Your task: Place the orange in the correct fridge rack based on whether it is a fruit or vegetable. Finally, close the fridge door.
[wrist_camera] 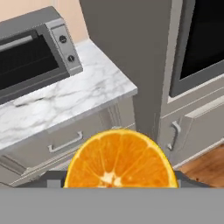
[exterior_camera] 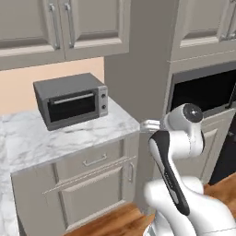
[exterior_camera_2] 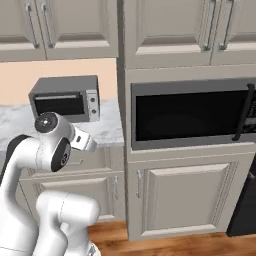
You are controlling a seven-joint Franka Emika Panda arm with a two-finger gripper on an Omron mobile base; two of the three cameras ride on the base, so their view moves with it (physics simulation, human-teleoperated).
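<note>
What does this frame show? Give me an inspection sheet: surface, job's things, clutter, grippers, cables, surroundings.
Surface: white marble counter over grey drawers.
Job's things: the orange fills the bottom of the hand view, cut face showing, between the dark finger tips; fridge rack: nothing seen.
Clutter: grey toaster oven on the counter, door closed.
Grippers: gripper apparently shut on the orange, carried off the counter.
Cables: nothing seen.
Surroundings: built-in black oven, upper cabinets, wooden floor.

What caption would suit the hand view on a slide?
The orange sits close before the hand camera, with the toaster oven on the marble counter beyond.
</note>
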